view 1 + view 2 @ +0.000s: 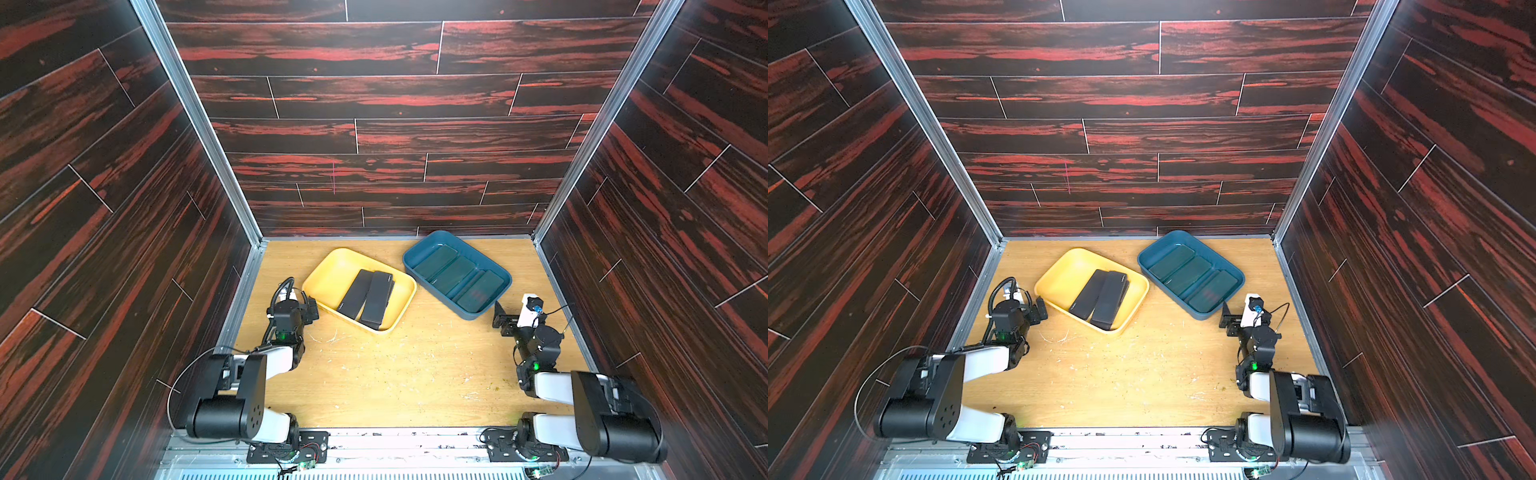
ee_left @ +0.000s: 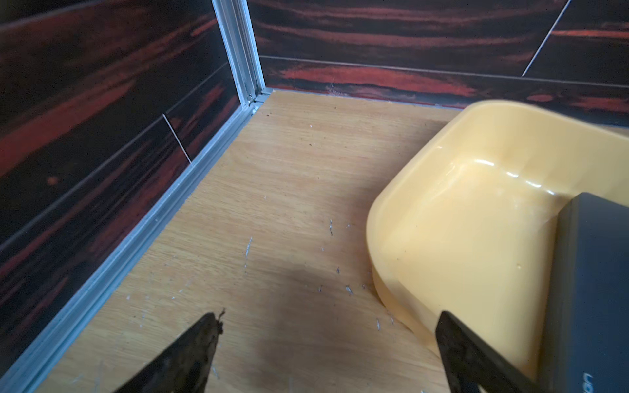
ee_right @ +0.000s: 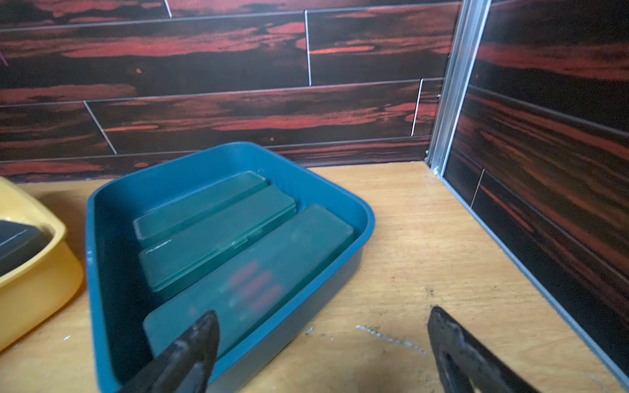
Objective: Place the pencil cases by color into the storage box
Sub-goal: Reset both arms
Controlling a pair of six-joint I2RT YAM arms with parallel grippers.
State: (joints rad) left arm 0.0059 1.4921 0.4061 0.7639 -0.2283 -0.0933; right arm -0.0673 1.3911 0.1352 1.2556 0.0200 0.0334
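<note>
Left gripper (image 2: 328, 318) and right gripper (image 3: 322, 314) are hanging open, empty; slim rigid dark-green plastic pencil cases (image 3: 218, 238) are looking light and slick, best pinched across the narrow width.

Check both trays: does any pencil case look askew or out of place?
The green case nearest the robot in the blue tray lies flat, beside the next green case. The black cases in the yellow tray overlap unevenly. Colours are not mixed.
</note>
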